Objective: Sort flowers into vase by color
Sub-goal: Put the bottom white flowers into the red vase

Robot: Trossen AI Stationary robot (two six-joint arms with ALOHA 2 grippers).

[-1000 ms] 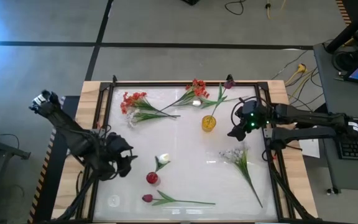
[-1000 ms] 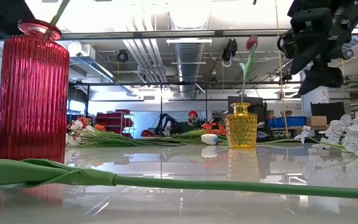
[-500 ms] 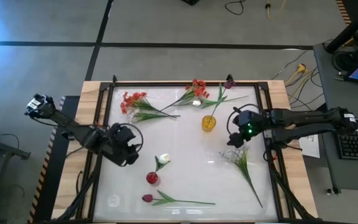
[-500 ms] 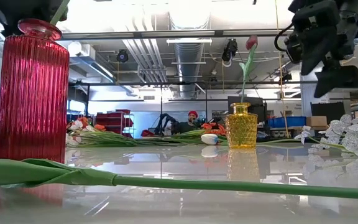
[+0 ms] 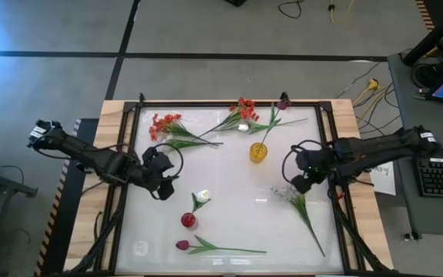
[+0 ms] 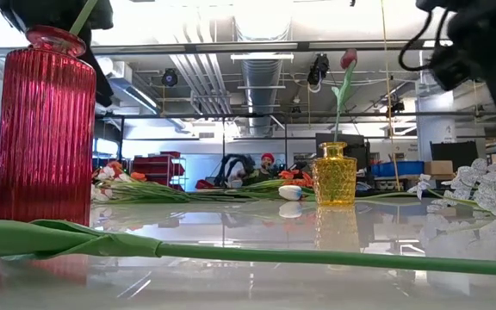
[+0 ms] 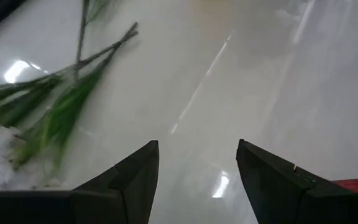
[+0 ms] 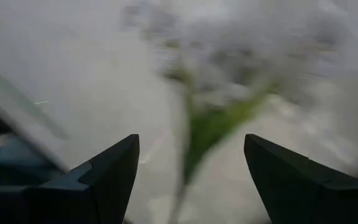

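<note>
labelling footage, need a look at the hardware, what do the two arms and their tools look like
Both arms are dark, slim and jointed, with black cables looping along them. The left arm has a pale block at its outer end. The right arm shows a small green light near its tool. Each tool, left tool and right tool, has two dark, flat, wedge-shaped fingers.
</note>
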